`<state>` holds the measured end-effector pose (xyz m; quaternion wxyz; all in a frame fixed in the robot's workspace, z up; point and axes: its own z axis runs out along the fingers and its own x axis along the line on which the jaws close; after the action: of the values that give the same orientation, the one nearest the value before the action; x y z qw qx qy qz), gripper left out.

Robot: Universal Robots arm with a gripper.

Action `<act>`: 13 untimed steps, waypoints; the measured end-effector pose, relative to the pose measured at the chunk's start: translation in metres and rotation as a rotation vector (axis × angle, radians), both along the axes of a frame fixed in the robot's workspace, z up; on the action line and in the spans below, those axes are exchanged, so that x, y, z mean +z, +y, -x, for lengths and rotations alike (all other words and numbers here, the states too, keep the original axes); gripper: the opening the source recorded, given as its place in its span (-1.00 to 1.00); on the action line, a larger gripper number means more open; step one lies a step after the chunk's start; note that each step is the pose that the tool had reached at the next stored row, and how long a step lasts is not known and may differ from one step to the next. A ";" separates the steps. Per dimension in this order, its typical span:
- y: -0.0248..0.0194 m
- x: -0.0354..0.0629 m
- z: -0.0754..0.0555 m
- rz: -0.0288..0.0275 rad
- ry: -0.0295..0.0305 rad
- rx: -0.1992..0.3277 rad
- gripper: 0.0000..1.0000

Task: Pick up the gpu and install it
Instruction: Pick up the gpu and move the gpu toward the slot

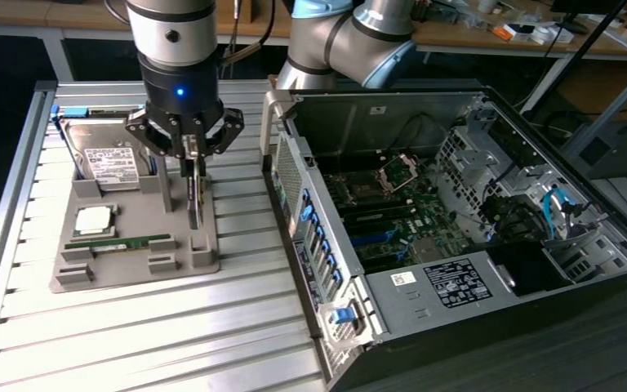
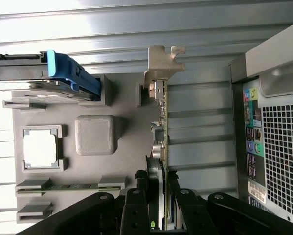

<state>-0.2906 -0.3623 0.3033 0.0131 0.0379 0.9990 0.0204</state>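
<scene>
the gpu is a thin flat card seen edge-on in the wrist view, with a dark board, small components along one face and a silver metal bracket at the end farthest from the gripper. in the exterior view the gpu stands on edge, vertical, over the edge of the grey tray nearest the case. whether its lower end touches the tray cannot be told.

the gripper points straight down from the arm's vertical wrist. its black fingers are closed against both faces of the card, gripping it at the end opposite the bracket. in the exterior view the gripper hangs directly above the tray.

component count on the tray:
- one gpu, held.
- one cpu, flat in a square pocket.
- one green memory stick, lying in its slot just beside the cpu.
- one silver hard drive with a white label, at the far end.

the tray rests on a slatted metal table. at the exterior view's right, one open computer case lies on its side, with the motherboard exposed.
</scene>
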 end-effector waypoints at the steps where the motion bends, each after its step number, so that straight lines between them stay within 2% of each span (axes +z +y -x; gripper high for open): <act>1: 0.0000 0.0003 0.000 0.0000 -0.0001 0.000 -0.47; 13: 0.0000 0.0044 0.000 0.0000 0.0000 0.000 -0.47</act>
<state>-0.2906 -0.3623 0.3077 0.0131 0.0378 0.9990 0.0204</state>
